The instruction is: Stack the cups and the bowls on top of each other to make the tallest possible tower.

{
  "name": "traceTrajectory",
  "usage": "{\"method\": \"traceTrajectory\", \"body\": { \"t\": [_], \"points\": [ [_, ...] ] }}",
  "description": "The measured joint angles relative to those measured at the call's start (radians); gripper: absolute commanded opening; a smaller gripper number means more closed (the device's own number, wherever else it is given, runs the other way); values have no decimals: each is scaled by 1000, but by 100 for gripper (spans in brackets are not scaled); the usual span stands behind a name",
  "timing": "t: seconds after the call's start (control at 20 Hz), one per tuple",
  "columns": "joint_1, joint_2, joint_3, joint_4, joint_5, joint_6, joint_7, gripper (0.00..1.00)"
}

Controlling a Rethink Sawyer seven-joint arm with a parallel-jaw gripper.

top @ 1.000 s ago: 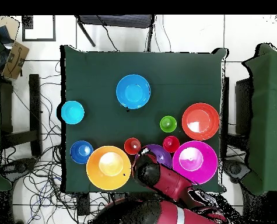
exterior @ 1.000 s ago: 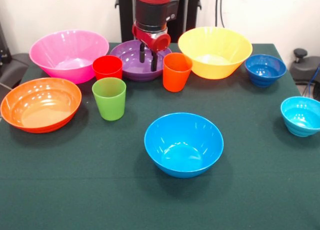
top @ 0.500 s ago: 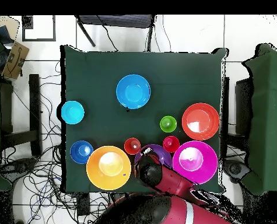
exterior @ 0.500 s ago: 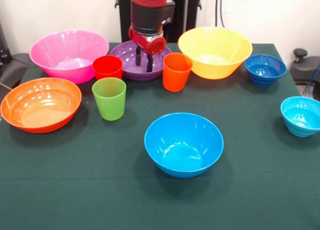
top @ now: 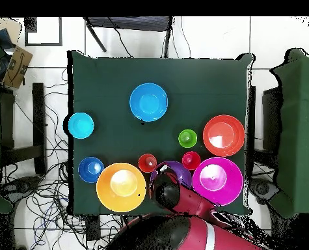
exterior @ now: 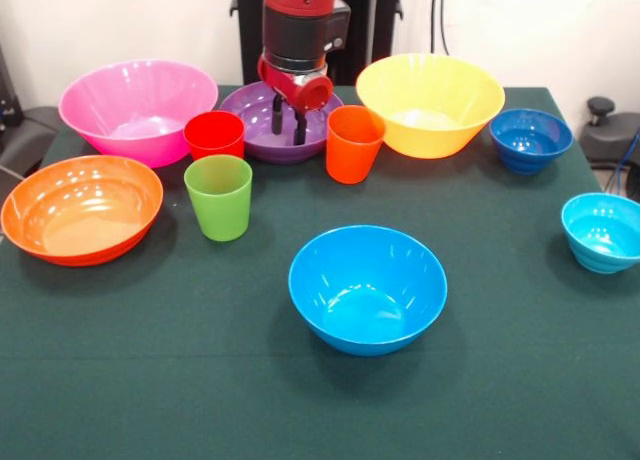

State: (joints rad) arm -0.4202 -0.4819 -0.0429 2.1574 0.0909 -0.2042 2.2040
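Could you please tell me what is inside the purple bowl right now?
Only the open gripper, its fingertips lowered inside the purple bowl. The arm hides part of the bowl's floor.

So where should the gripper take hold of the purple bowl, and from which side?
Probably by the rim, from straight above. The purple bowl sits upright with its mouth open, and its wall is thin and flared, so one finger inside and one outside should pinch it. The gripper hangs open over it, and its fingers point down.
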Motion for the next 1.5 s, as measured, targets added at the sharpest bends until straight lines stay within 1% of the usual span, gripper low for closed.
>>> {"method": "traceTrajectory", "body": {
  "t": [0.4, 0.65, 0.9, 1.5],
  "points": [
    [10, -25, 0, -1, 0, 30, 0, 100],
    [20, -49, -3, -14, 0, 99, 0, 100],
    [26, -58, -4, -27, 0, 140, 0, 100],
    [19, -69, 2, -51, -1, 153, 0, 100]
  ]
}}
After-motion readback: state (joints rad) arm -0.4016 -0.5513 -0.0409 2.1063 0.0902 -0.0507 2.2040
